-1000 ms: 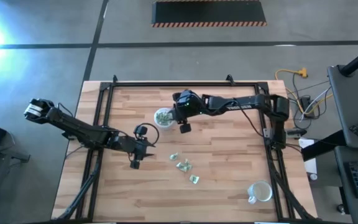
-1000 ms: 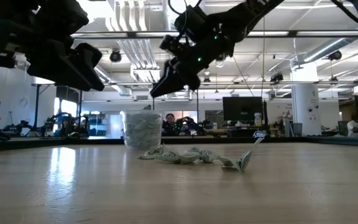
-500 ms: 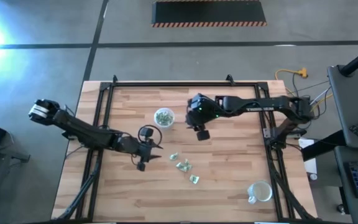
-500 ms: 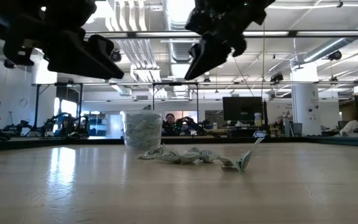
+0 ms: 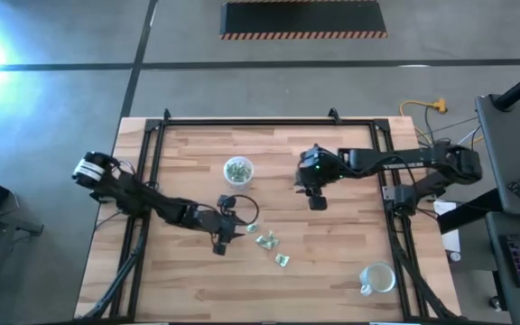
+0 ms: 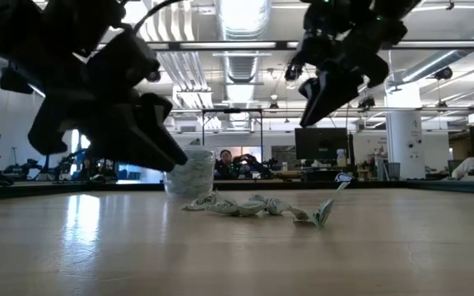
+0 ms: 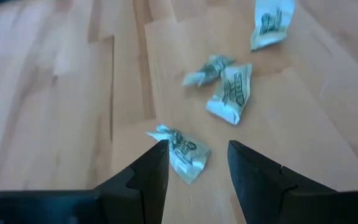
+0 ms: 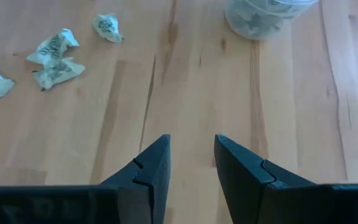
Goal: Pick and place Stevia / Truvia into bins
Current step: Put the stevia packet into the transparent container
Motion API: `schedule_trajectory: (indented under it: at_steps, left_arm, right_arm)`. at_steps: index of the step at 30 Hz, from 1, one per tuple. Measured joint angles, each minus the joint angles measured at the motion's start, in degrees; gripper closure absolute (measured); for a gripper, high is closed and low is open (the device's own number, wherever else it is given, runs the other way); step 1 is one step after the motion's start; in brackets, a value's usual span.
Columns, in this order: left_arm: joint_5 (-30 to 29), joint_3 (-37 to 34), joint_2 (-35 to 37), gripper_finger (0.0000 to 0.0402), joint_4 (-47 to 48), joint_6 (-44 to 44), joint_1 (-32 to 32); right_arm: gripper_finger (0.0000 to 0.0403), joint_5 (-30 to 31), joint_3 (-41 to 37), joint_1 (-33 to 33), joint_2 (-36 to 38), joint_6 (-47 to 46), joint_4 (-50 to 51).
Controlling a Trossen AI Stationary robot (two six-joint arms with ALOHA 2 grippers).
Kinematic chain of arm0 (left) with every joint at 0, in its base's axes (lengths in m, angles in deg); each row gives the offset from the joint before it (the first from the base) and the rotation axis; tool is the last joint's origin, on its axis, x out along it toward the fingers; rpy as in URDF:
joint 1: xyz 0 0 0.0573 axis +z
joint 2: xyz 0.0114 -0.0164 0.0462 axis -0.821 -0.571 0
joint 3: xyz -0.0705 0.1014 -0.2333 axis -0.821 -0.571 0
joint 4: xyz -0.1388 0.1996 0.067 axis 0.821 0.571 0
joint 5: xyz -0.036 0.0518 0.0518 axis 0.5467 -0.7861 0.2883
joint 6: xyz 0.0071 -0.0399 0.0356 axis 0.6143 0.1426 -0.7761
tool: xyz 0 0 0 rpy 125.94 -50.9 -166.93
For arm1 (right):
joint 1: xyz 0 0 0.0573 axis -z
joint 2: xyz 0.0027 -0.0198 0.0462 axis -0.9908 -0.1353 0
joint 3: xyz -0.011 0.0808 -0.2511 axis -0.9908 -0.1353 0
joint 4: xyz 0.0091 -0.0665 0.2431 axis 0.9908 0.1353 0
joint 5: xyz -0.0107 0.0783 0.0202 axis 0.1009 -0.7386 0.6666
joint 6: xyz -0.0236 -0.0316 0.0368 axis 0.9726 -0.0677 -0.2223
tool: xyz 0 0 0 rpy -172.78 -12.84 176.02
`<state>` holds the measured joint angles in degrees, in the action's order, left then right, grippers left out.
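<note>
My left gripper hangs low over the wooden tabletop with its fingers released and nothing between them. Just ahead of the fingertips, partly in the gap, lies one crumpled Stevia sachet. A little farther past the fingers lie two more sachets close together, and beyond them a fourth sachet. In the high view this gripper is just beside the nearest sachet.

My right gripper is higher above the tabletop, its fingers also apart and empty, with only bare wood between them. Far ahead of these fingers and to one side I see the same loose sachets. Ahead to the other side stands the filled bin, a translucent cup with sachets inside.

From above, the filled bin stands just beyond the left gripper and well to the left of the right one. A second cup stands at the tabletop's near right corner, far from everything.
</note>
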<state>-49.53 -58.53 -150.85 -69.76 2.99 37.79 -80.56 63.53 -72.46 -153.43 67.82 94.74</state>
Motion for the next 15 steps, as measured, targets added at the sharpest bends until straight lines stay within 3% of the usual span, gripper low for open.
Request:
schedule_trajectory:
  at_steps: [6, 15]
  left_arm:
    - [-0.01, 0.61, -2.43, 0.0253, -2.1, 4.45, 0.15]
    - [0.09, 0.85, -5.7, 0.0253, -4.84, 11.12, 0.84]
  right_arm:
    - [0.0295, 0.05, -8.28, 0.0, 6.52, 0.01, -6.76]
    - [0.0308, 0.02, -12.41, 0.0, 15.49, -3.05, -8.77]
